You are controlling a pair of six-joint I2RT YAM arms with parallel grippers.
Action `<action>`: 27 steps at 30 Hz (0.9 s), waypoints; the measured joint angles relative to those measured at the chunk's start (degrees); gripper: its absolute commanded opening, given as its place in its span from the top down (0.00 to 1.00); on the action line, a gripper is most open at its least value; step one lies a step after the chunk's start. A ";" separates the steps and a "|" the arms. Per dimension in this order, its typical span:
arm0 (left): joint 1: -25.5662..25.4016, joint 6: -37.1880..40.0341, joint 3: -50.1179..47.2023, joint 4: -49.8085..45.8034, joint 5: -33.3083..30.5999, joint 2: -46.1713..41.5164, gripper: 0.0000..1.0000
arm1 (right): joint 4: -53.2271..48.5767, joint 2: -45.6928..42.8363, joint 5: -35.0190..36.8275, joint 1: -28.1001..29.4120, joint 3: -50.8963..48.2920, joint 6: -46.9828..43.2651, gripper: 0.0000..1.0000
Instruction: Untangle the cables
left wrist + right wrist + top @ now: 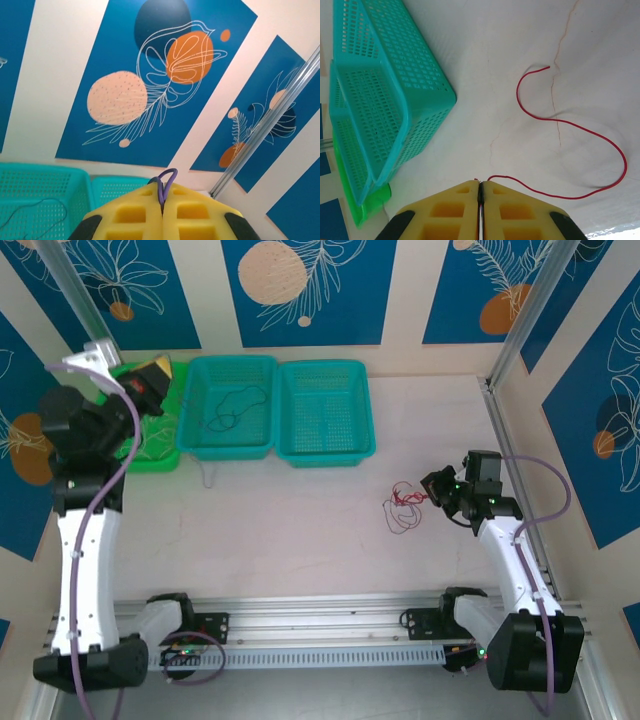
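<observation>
White table (300, 540) between blue patterned walls carries the red cable (403, 508) at the right. Its loose loops run leftward from the right gripper (432, 483), whose fingers are pressed together on its end. The black cable (232, 405) curls inside a far teal basket (195, 448). At far left the raised left gripper (160, 367) is pressed together. The purple loop (167, 179) at its tips is hard to identify.

three baskets (326, 455) in a row at back — a cable (238, 400) inside the middle basket (228, 362)
</observation>
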 measured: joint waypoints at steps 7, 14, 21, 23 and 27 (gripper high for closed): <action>-4.24 2.43 20.59 -4.02 0.07 12.68 1.00 | 0.00 -0.02 0.33 0.46 0.00 0.00 1.00; -4.48 7.34 45.00 -11.26 -3.45 24.50 1.00 | -0.04 -0.02 0.90 0.79 0.02 -0.02 1.00; -4.50 10.43 73.57 -22.27 -5.86 43.10 1.00 | -1.05 -0.04 1.90 0.79 1.55 -1.05 1.00; -4.52 11.43 76.28 -24.37 -6.21 46.77 1.00 | -1.25 -0.04 1.92 0.79 1.57 -1.25 1.00; -4.70 13.22 76.32 -28.85 -6.69 52.19 1.00 | -1.84 -0.04 1.95 0.79 1.57 -1.73 1.00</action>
